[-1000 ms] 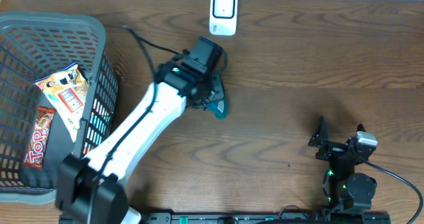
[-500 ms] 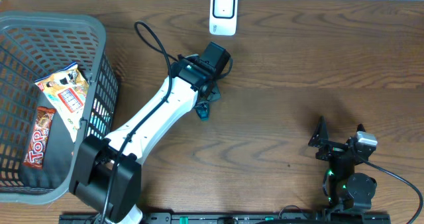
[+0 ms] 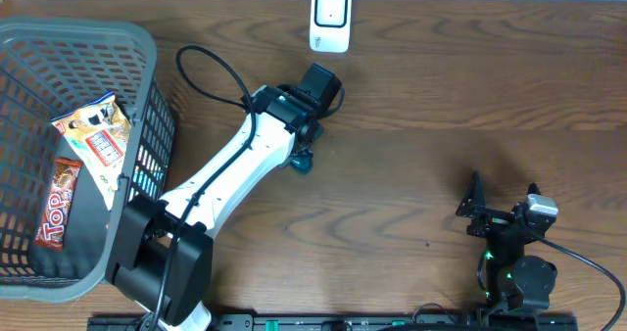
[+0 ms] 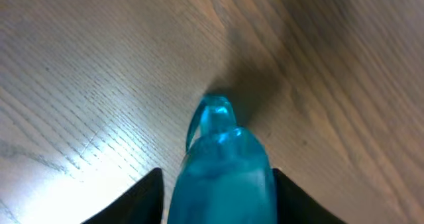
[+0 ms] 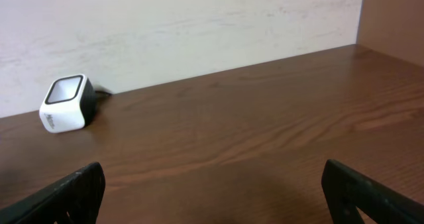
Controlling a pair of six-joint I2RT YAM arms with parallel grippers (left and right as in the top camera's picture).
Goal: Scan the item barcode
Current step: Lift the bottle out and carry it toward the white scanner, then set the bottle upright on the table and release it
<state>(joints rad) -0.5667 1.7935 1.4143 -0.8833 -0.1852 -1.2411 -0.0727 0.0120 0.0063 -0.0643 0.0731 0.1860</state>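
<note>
We are seeing a translucent teal item [image 4: 222, 171] between our left jaws, grip unclear to us, near the scanner [image 3: 330, 20], over the wooden tabletop [image 3: 441, 96]; right jaws spread wide.

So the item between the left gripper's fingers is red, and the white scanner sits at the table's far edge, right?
Not red: the left wrist view shows the item between the fingers of the left gripper is translucent blue. The white scanner does sit at the far edge of the table.
</note>
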